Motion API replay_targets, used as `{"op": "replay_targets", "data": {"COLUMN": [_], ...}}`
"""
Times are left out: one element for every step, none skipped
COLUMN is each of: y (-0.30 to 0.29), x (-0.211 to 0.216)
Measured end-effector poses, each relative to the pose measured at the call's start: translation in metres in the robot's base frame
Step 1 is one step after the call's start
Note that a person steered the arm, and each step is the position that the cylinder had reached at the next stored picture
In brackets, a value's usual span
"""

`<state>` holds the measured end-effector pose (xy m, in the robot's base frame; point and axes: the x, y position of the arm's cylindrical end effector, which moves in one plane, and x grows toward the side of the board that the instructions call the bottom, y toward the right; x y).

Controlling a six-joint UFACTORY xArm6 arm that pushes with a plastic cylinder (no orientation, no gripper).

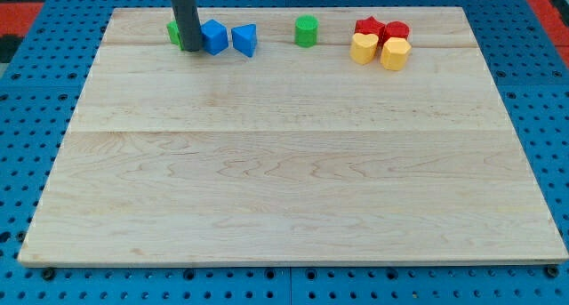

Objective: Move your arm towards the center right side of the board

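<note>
No jaws on this rig, just the rod, holding nothing. My tip (192, 50) sits far left on the counter (284, 180), touching the blue cube (213, 36), with a green block (174, 32) half hidden behind the rod. Target, the center right, is well apart and bare. Barely started: nearly the whole traverse right and nearer is left.

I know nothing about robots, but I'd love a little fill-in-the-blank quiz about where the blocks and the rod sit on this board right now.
1. All the blocks sit along the view's ____ edge of the wooden board.
2. My tip rests between a green block and a ____ cube.
3. The green cylinder stands alone, to the view's ____ of the blue triangular block.
4. Two yellow blocks touch two ____ ones.

Missing words: top; blue; right; red
</note>
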<state>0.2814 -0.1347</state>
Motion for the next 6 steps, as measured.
{"op": "replay_targets", "data": {"y": [0.006,0.016,0.032,0.043,0.050,0.055], "x": [0.000,0.004,0.006,0.001,-0.002,0.004]}}
